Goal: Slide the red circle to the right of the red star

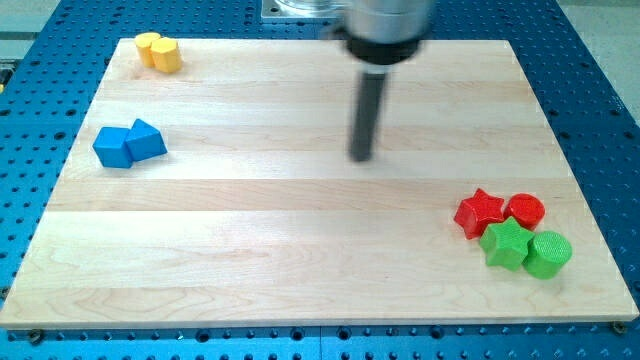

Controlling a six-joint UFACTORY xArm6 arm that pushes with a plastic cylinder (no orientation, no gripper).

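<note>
Red circle [525, 210] sits touching the right side of the red star [480, 212], near the bench's right edge; my tip [362, 157] is well apart from both.

My tip is moving just over bare wood of the bench [250, 240] around the middle, slightly toward the far side, with no block touching it. There is no gripper on this arm, only the dark rod, so nothing is held. Just on the near side of the red pair lie a green star [506, 244] and a green circle [548, 253], side by side and touching, the green star pressed against the red star. At the left, a blue cube [113, 147] and a second blue block [147, 139], shape unclear, sit touching. One yellow round block and one yellow hexagonal block sit together at the far left corner.
</note>
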